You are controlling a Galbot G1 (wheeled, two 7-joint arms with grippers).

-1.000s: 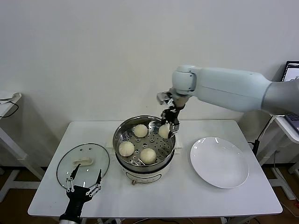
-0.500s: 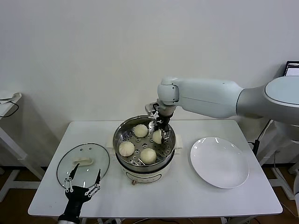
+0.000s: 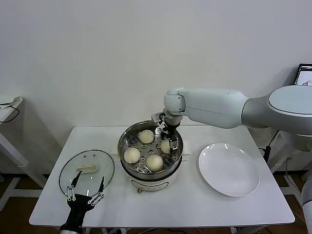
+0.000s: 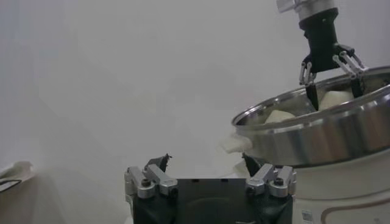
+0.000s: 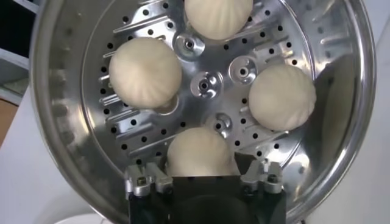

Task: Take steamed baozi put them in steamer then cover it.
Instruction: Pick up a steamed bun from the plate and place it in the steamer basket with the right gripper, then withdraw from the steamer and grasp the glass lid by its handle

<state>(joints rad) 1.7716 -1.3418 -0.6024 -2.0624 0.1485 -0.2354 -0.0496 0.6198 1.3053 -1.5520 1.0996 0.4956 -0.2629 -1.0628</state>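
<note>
Your white right arm reaches across, wrist bent straight down, its black-and-silver right gripper (image 3: 167, 137) hanging with fingers spread apart. Your left gripper (image 3: 86, 191) sits parked low and near you, pointing forward, fingers (image 4: 149, 181) likewise splayed wide.

A: What sits closest?
B: The left gripper (image 4: 204, 164), low down, its fingers spread apart with nothing between them.
A: And past it?
B: The steamer (image 4: 317, 131), a shiny steel pot on a cream base. Pale buns (image 4: 277, 115) peek over its rim.
A: Anything above?
B: The right gripper (image 4: 332, 91) reaches down into the pot, fingers parted around one bun.
</note>
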